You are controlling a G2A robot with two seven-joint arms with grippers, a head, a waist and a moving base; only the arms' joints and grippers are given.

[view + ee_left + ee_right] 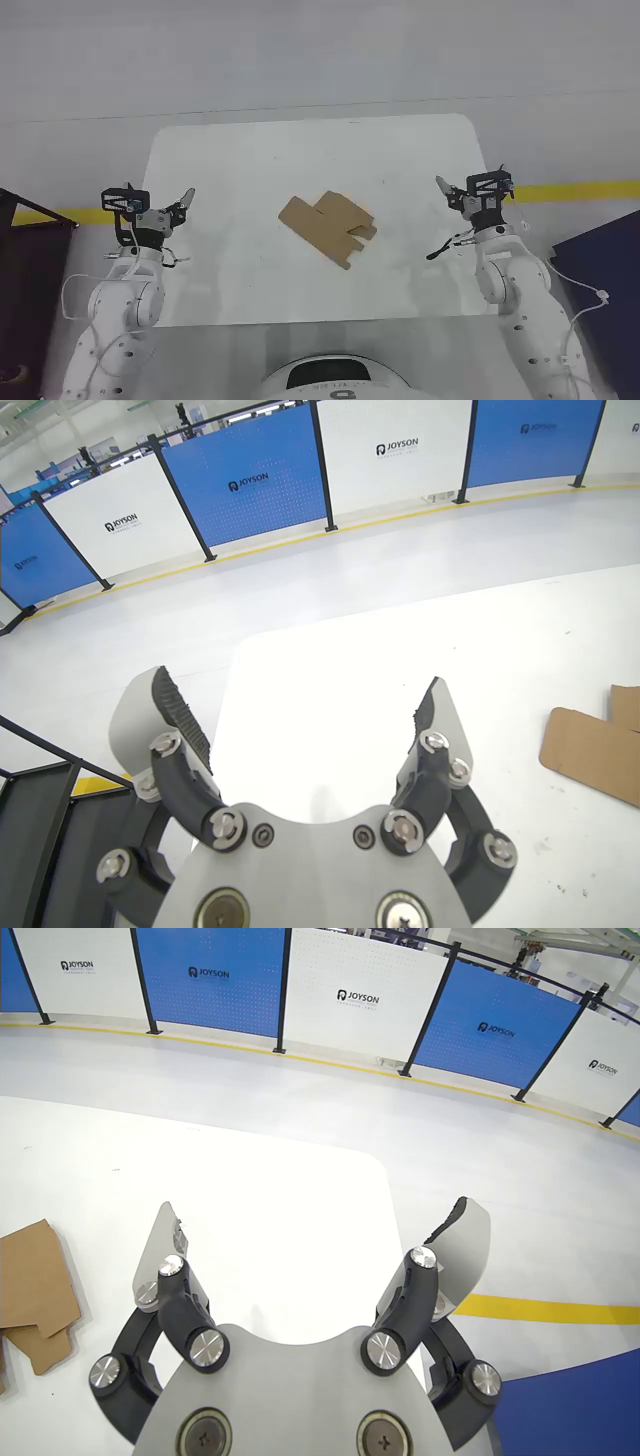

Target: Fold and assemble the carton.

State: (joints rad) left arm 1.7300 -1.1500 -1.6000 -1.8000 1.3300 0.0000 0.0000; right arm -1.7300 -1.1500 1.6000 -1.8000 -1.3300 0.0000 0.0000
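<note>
One carton (328, 228) centred, left tool (300, 680), right tool (316, 1205) agape near table (250, 160) edges

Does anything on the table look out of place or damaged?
Nothing stands out. The carton lies flat and unfolded in the middle of the table, skewed to its edges, with no visible tears. The left gripper and right gripper are open at opposite sides, clear of it.

The flat brown cardboard carton (328, 227) lies on the middle of the white rounded table (250, 160). My left gripper (160, 192) is at the table's left edge and my right gripper (472, 185) at its right edge, the carton between them.
</note>
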